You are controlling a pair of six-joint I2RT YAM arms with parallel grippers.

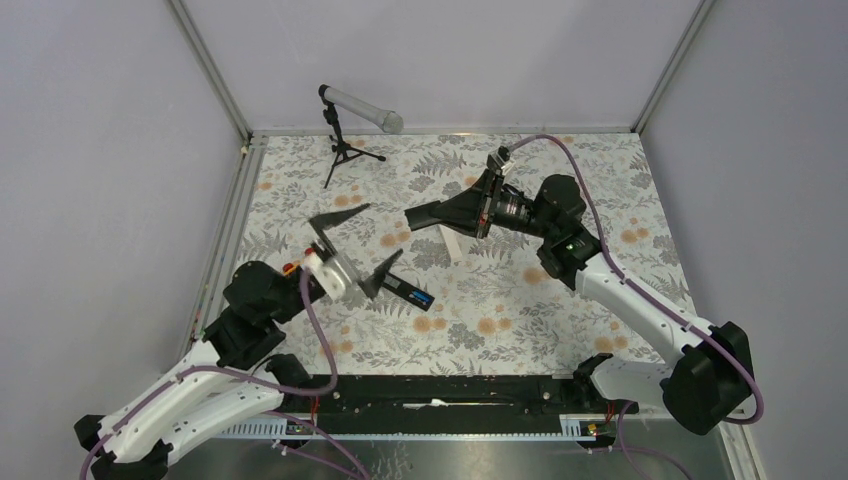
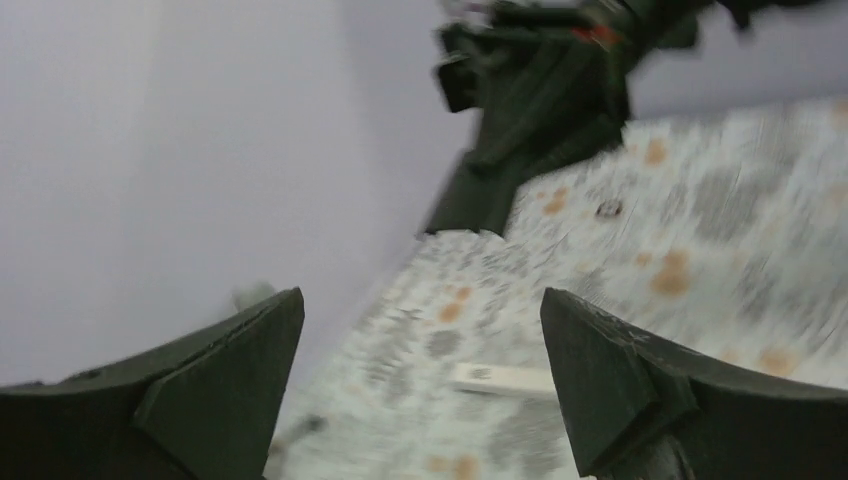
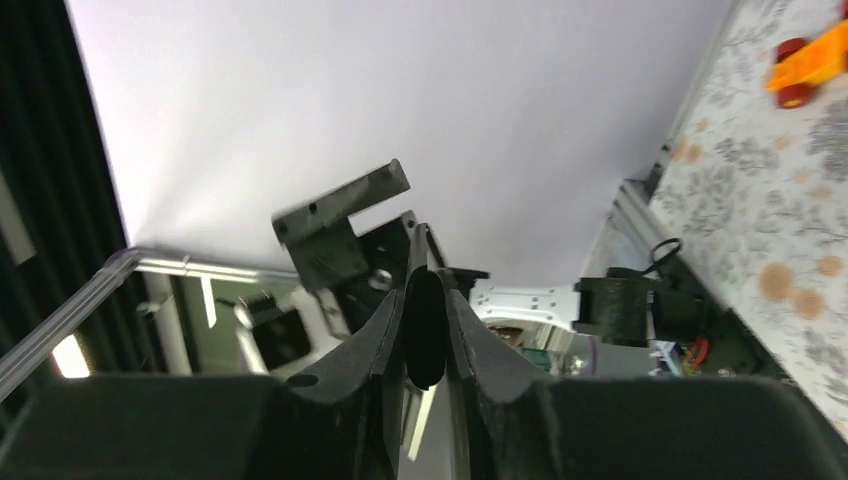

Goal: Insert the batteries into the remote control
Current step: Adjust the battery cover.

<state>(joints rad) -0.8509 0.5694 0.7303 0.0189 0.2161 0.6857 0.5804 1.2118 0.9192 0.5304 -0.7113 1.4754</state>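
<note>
two tools hang over the flowered worktop (image 1: 520, 320), facing each other. the left tool (image 1: 383, 232) stands spread wide, with nothing between its fingers; in the left wrist view, which is blurred, only bare worktop and a white flat strip (image 2: 500, 378) show in the gap. the remote control (image 1: 403, 289), a black bar, lies flat on the worktop just beside the lower finger of the left tool, apart from both tools' grip. a blue patch (image 1: 423, 299) sits at its outer end; whether it is one of the batteries i cannot tell, and no other battery is clearly visible. the right tool (image 1: 412, 218) points toward the left one, its jaws drawn nearly together on a dark oval thing (image 3: 425, 330) pinched between the pads; what that thing is i cannot tell. the white strip lies just below the right tool in the top view. a microphone on a small tripod (image 1: 345, 125) stands at the far edge, and an orange toy car (image 3: 808, 58) shows in the right wrist view.
</note>
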